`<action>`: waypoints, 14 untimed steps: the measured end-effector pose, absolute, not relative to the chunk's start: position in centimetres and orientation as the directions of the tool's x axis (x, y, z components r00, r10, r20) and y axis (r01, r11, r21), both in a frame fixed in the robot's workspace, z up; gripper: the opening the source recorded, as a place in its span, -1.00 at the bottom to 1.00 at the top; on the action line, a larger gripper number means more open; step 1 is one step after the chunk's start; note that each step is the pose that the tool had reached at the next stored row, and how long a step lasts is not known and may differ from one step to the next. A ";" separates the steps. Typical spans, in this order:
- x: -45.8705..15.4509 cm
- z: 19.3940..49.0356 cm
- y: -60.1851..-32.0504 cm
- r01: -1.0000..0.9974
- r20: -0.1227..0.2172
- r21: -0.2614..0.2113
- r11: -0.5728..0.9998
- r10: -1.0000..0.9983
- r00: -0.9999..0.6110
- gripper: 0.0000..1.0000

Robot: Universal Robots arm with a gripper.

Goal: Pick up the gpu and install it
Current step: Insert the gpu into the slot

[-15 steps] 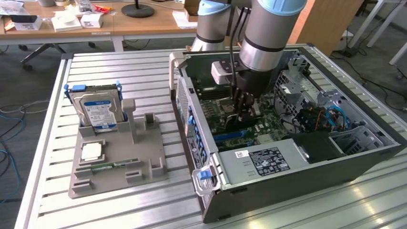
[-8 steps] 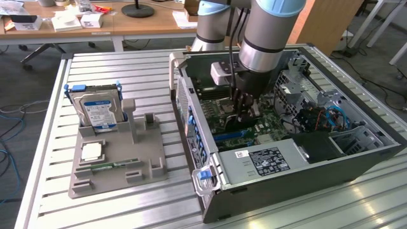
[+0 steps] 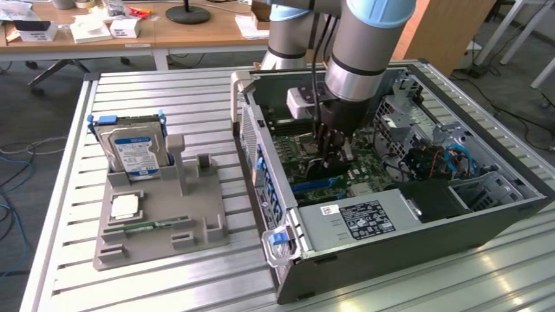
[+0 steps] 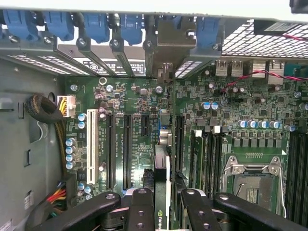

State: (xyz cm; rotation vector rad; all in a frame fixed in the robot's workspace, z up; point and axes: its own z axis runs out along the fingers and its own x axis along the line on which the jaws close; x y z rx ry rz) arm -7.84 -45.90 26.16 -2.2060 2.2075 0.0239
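- Between the jaws: the gripper (image 4: 166, 208) is clamped narrow on the gpu (image 4: 162, 168). The wrist view shows the card edge-on, thin and upright, with one finger pressed on each flat face and a small green logo on its upper edge.
- How it should handle, as I judge it: light and stiff but fragile. The smooth faces could slide in the pads if the card is pushed hard. The parts on those faces and the contact edge below would not stand a knock or a twist. The safest hold is on the flat faces, high up and about mid-length, clear of the contact edge and the metal end — much as it appears to be held now.
- Just beneath the jaws: the motherboard (image 4: 130, 101), with long dark slots running parallel to the card. The card lies in line with a blue slot (image 4: 164, 129). I cannot tell whether its lower edge is in that slot or only above it.
- To either side of the jaws: a white slot (image 4: 90, 144) on one side and the open processor socket (image 4: 252, 180) on the other, both apart from the card.
- Ahead of the fingertips: the card's far end reaches toward the rear slot openings (image 4: 120, 62) under a row of blue latches (image 4: 96, 24).
- Farthest out, in the exterior view: the arm (image 3: 364, 45) stands down inside the open computer case (image 3: 416, 227). Well apart from the jaws, outside the case, a grey holder (image 3: 199, 221) carries an upright hard drive (image 3: 130, 149) and a flat memory stick (image 3: 152, 225).
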 end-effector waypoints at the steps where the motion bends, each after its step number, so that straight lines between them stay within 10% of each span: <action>1: -7.8 26.1 -45.9 -1.000 -0.025 -0.004 0.001 -1.000 -0.001 -0.47; 14: -7.8 25.7 -45.9 -1.000 -0.026 -0.004 0.001 -1.000 -0.001 -0.47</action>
